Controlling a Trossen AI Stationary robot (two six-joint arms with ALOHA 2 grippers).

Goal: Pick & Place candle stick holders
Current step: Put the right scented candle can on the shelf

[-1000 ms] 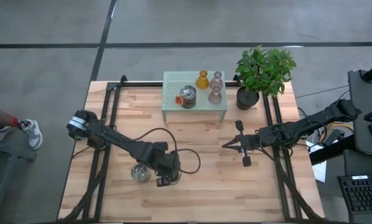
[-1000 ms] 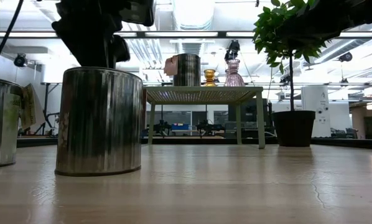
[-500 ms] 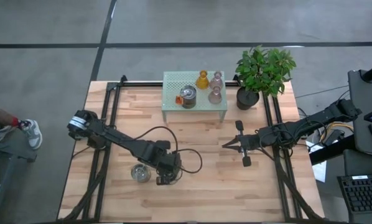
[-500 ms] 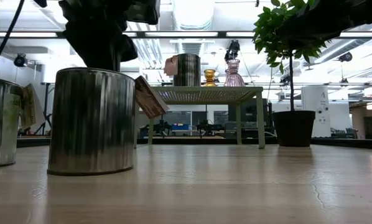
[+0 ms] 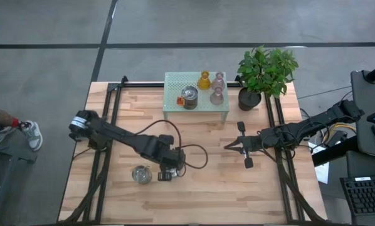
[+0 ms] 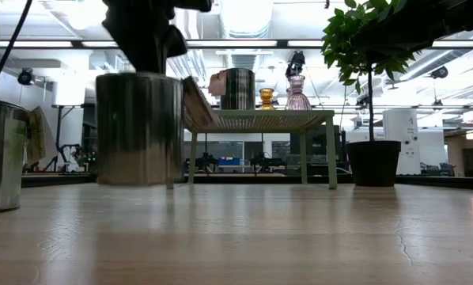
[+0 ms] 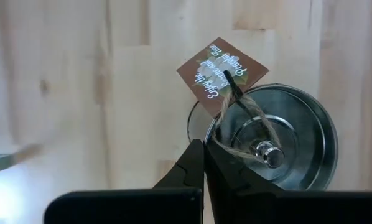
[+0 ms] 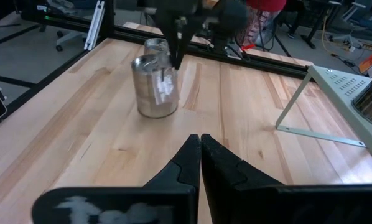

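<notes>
A silvery round jar [image 7: 270, 146] with a brown tag on twine hangs a little above the table under my left gripper [image 7: 203, 149], which is shut on it; the low view shows the jar [image 6: 139, 129] too. A second silvery jar [image 5: 141, 174] stands on its base on the table beside it. On the pale green mesh shelf [image 5: 175, 85] stand a jar with an orange tag [image 5: 189, 97], an amber holder [image 5: 204, 80] and two pink holders [image 5: 218, 80]. My right gripper [image 8: 200, 138] waits shut at mid-table right. My left gripper pinches the jar's rim [image 7: 211, 132] between its two fingers, at the side where the twine and tag are tied. The fingers [image 7: 192, 165] come from above, pointing down. The jar hangs upright below them, its base clear of the table.
A potted green plant [image 5: 266, 72] stands at the far right beside the shelf. Black rails [image 5: 106, 113] run along the table's left and right sides. Bare wood lies between the two grippers and along the near edge.
My left gripper has gone up and a little toward the far edge, taking the tagged jar with it. The jar first turned on the table so its tag swung into the low view, then lifted clear, still upright. The second jar has stayed put.
</notes>
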